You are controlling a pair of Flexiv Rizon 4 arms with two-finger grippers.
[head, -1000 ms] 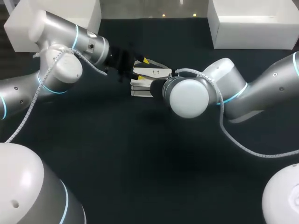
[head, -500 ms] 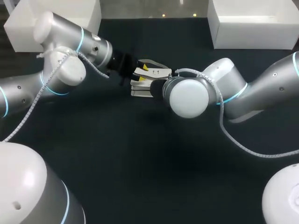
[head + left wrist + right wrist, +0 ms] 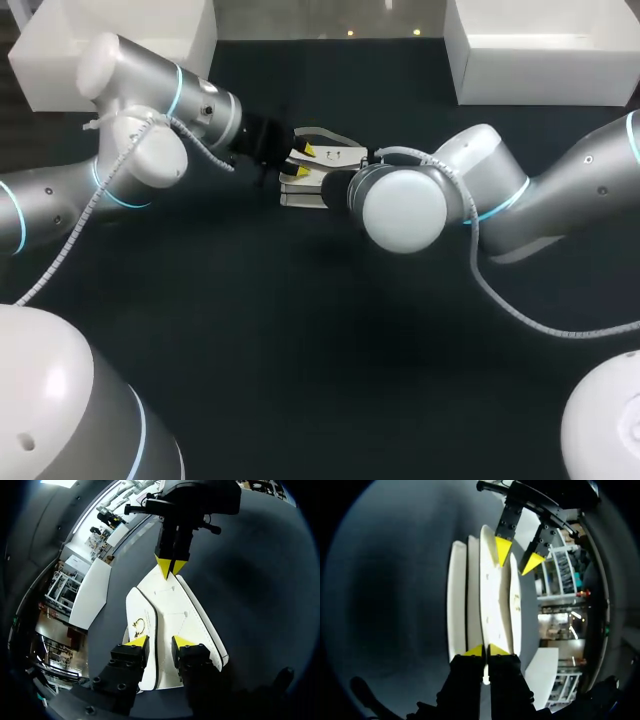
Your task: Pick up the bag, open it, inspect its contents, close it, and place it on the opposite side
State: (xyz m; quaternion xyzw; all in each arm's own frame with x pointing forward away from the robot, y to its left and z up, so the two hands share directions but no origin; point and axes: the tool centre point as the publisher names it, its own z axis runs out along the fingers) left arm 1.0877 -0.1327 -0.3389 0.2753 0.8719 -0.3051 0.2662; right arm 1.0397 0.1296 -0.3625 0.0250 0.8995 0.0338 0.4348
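One white bag, flat panels fanned apart, lies a little toward 12 o'clock from the middle of the dark table, between the two grippers. At its 9 o'clock end is the left gripper, with fingers parted and the edge of the outer flap standing between the yellow tips, not pinched from both sides. At its 3 o'clock end is the right gripper, with tips drawn almost together and clamped on the edge of a middle panel.
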